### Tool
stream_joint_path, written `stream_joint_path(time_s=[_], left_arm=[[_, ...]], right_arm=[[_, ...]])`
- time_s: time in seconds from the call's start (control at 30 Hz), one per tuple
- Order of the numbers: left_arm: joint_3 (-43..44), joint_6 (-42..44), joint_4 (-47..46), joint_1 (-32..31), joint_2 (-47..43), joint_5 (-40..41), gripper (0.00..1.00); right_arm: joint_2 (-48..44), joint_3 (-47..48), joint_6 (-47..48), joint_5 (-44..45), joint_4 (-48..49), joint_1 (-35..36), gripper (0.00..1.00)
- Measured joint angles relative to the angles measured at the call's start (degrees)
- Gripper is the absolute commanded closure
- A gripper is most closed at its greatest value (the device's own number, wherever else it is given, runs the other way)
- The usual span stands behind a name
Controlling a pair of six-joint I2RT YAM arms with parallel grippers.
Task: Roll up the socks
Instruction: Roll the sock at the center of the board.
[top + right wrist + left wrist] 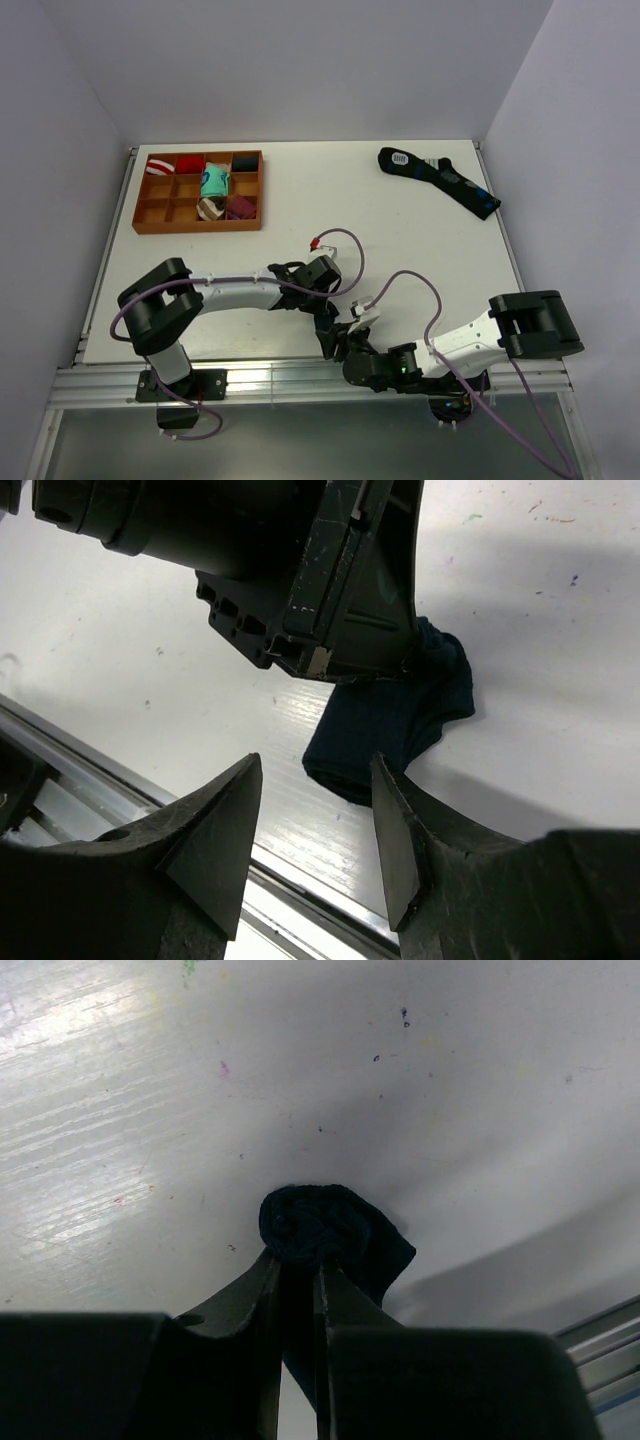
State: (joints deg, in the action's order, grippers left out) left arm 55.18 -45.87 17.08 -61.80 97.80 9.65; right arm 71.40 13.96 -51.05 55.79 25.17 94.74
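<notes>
The socks (325, 1222) are dark navy fabric, partly wound into a round roll on the white table, with a loose flap trailing right. My left gripper (300, 1260) is shut on the socks just behind the roll. In the right wrist view the socks (395, 720) lie flat, their free end pointing at my open right gripper (316, 763), which hovers just short of them and empty. The left gripper's body (300, 570) sits over the socks' far end. In the top view both grippers, left (330, 335) and right (352, 358), meet near the table's front edge and hide the socks.
An orange divided tray (197, 228) with colourful sock bundles stands at the back left. A long black sock with blue patches (440, 180) lies at the back right. The table's metal front rail (280, 375) runs just below the grippers, and it also shows in the right wrist view (70, 755).
</notes>
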Motion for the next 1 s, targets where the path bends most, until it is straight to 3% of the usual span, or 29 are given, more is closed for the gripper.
stream_joint_path(time_s=[0.53, 1.0], left_arm=[[0.8, 0.2, 0.0, 0.1, 0.7, -1.0, 0.99], [0.8, 0.1, 0.0, 0.1, 0.7, -1.2, 0.99]], right_arm=[[3.8, 1.6, 4.2, -2.4, -0.3, -3.1, 0.43], [9.2, 5.8, 1.4, -6.4, -4.3, -6.2, 0.44]])
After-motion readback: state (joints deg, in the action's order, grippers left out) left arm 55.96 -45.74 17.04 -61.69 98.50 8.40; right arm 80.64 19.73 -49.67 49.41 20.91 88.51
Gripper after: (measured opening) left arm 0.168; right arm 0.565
